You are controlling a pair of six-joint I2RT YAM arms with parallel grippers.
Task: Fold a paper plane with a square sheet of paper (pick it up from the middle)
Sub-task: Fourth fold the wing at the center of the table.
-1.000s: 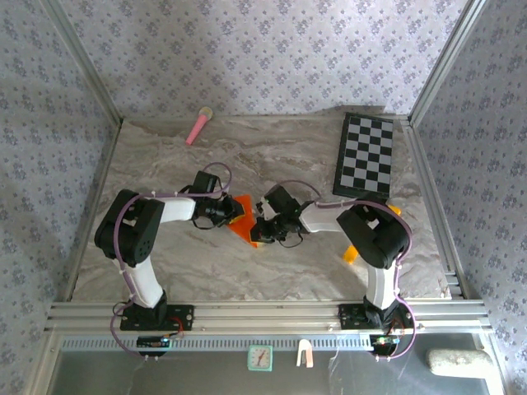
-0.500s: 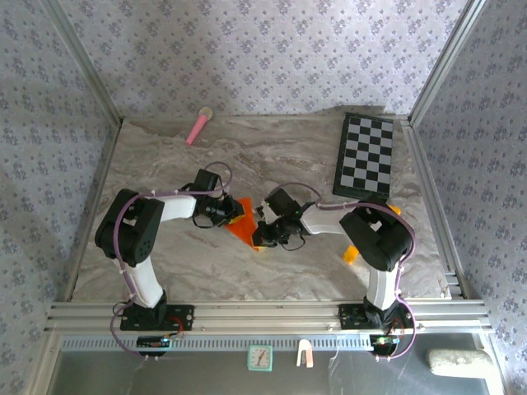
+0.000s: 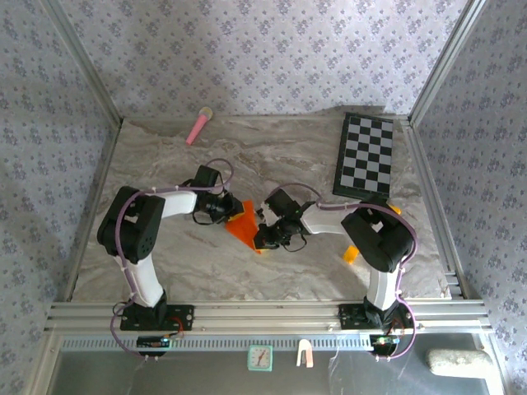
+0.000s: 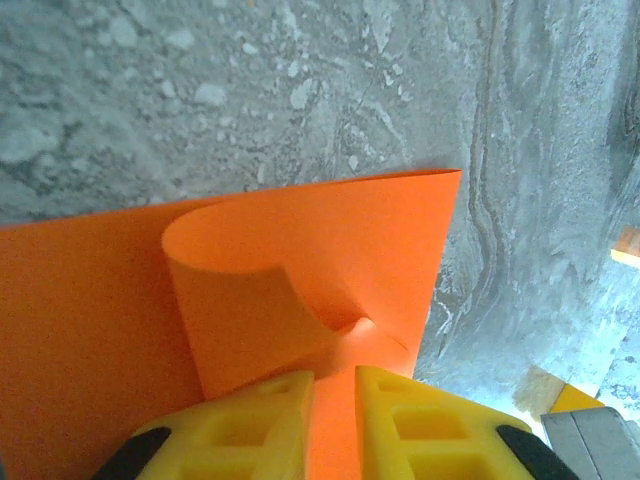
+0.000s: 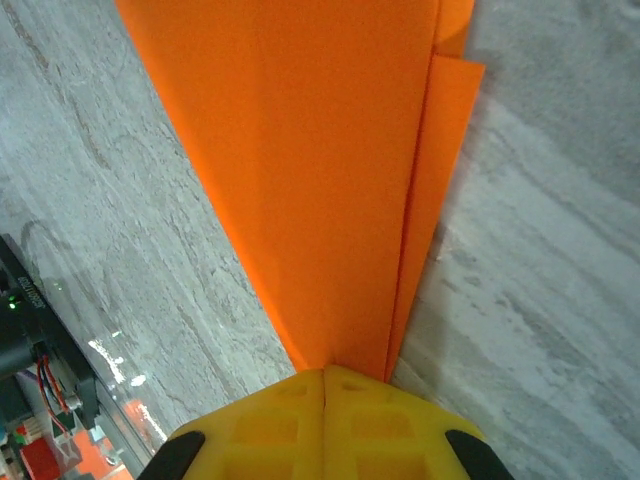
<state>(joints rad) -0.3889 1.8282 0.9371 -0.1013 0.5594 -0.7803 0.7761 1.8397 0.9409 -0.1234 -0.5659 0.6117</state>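
left pincer (image 4: 333, 388) part open over paper plane (image 3: 244, 225) | right pincer (image 5: 324, 376) clamped on it | checkerboard (image 3: 365, 155), pink stick (image 3: 198, 126) well apart

An orange sheet of paper (image 4: 90, 330) fills the lower left of the frame, and its top edge runs across to a sharp corner right of centre. In the middle, one flap curls over into a loose roll. At the bottom edge the left gripper (image 4: 333, 405) has its yellow jaws almost together, with a strip of the paper showing through the gap between them. The grey marbled counter (image 4: 300, 80) takes up the top and the right side.
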